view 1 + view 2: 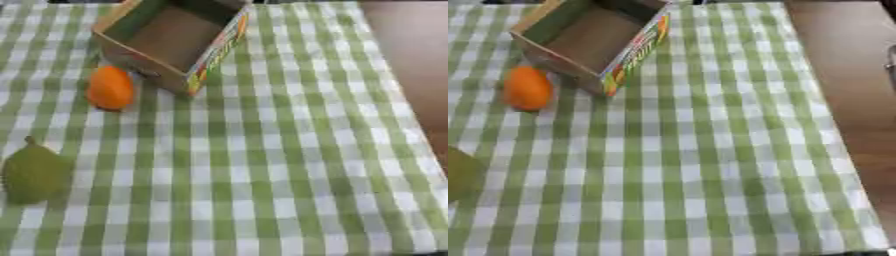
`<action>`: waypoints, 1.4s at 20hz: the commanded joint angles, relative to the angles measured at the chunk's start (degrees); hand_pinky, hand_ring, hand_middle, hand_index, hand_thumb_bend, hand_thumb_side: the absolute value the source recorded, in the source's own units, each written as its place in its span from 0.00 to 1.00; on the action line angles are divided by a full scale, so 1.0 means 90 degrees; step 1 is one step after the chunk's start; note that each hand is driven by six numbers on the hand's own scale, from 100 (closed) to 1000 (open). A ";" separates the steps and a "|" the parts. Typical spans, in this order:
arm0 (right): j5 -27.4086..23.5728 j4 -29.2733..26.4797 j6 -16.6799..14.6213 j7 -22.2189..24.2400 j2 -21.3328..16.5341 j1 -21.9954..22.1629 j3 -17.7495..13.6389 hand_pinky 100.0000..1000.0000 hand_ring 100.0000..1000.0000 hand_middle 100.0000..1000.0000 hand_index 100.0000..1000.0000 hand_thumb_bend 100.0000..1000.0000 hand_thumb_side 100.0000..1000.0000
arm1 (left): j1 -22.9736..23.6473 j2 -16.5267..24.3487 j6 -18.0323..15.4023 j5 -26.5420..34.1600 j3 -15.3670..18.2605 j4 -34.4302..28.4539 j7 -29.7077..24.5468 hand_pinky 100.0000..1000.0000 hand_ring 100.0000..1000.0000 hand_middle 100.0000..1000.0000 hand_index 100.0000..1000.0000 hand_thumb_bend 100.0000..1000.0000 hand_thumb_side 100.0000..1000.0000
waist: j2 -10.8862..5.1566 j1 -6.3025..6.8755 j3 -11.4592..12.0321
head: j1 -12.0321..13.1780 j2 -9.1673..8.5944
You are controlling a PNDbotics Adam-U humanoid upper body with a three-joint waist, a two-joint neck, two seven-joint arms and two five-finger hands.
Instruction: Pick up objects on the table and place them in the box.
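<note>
An open cardboard box (171,37) with a colourful printed side stands at the far left of the table; nothing shows inside it. An orange fruit (110,88) lies just in front of the box's left corner, close to its wall. A green pear-shaped fruit (35,173) with a short stem rests near the left edge, closer to me. Neither hand shows in either view.
A green and white checked cloth (280,165) covers the table. Its right edge (833,150) runs diagonally, with brown tabletop beyond it. A small pale object (891,65) shows at the far right margin.
</note>
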 commanded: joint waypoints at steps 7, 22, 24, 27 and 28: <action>-0.0004 -0.0101 0.0004 0.0034 -0.0208 -0.0052 -0.0021 0.78 0.74 0.53 0.85 0.00 0.47 | -0.0054 0.0415 0.0114 -0.0165 -0.0242 -0.0091 -0.0925 0.75 0.81 0.81 0.96 0.29 0.44 | -0.0096 0.0039 -0.0020 | 0.0088 -0.0025; -0.0029 -0.0101 0.0010 0.0060 -0.0180 -0.0050 -0.0015 0.78 0.74 0.53 0.85 0.00 0.47 | -0.0366 0.0541 0.1358 -0.0381 -0.0411 -0.0091 -0.1896 0.81 0.84 0.78 0.93 0.52 0.32 | -0.0095 0.0061 -0.0081 | 0.0218 0.0022; -0.0035 -0.0101 0.0010 0.0065 -0.0174 -0.0055 -0.0009 0.78 0.74 0.53 0.85 0.00 0.47 | -0.0434 0.0567 0.1558 -0.0397 -0.0513 -0.0091 -0.1953 0.82 0.84 0.79 0.93 0.55 0.33 | -0.0097 0.0060 -0.0093 | 0.0242 0.0021; -0.0042 -0.0101 0.0009 0.0073 -0.0167 -0.0058 -0.0005 0.78 0.74 0.53 0.85 0.00 0.47 | -0.0537 0.0593 0.1862 -0.0466 -0.0661 -0.0091 -0.2084 0.82 0.84 0.78 0.92 0.59 0.34 | -0.0097 0.0060 -0.0112 | 0.0273 0.0018; -0.0045 -0.0101 0.0010 0.0075 -0.0164 -0.0058 -0.0004 0.78 0.74 0.53 0.85 0.00 0.47 | -0.0572 0.0596 0.1963 -0.0490 -0.0709 -0.0091 -0.2123 0.82 0.84 0.78 0.91 0.60 0.35 | -0.0097 0.0060 -0.0118 | 0.0279 0.0018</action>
